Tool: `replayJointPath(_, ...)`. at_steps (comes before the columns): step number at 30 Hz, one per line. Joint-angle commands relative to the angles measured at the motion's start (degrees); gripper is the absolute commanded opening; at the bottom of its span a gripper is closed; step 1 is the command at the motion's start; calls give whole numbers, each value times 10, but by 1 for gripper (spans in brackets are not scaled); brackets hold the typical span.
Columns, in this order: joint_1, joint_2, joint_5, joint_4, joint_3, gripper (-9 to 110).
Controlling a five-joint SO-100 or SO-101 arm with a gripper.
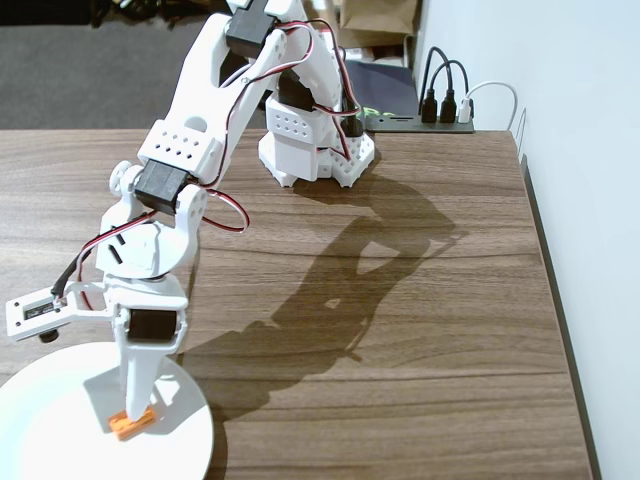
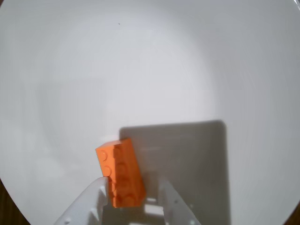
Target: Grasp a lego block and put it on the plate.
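The orange lego block (image 1: 133, 423) lies on the white plate (image 1: 60, 425) at the table's front left corner. My gripper (image 1: 137, 405) points down at a slant over it, its tips at the block. In the wrist view the block (image 2: 121, 173) rests tilted on the plate (image 2: 164, 70) between my fingers. The left finger (image 2: 96, 192) touches the block's studded side. The right finger (image 2: 171, 199) stands apart from it with a visible gap. The gripper (image 2: 133, 183) is open.
The arm's white base (image 1: 315, 140) stands at the back middle of the brown wooden table (image 1: 400, 300). A power strip with plugs (image 1: 440, 112) sits at the back right. The table's right edge runs along a white wall.
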Motion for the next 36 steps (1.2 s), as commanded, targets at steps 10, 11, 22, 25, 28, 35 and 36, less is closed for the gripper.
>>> replayJointPath(10, -16, 242, 71, 106, 94, 13)
replayJointPath(11, -20, 261, 76, 110, 116, 12)
replayJointPath(22, -80, 479, 206, 117, 377, 1)
replayJointPath(25, -91, 532, 250, 117, 435, 1)
replayJointPath(28, -105, 581, 287, 111, 490, 1)
replayJointPath(35, -178, 700, 334, 74, 615, 1)
replayJointPath(36, -191, 717, 339, 70, 631, 1)
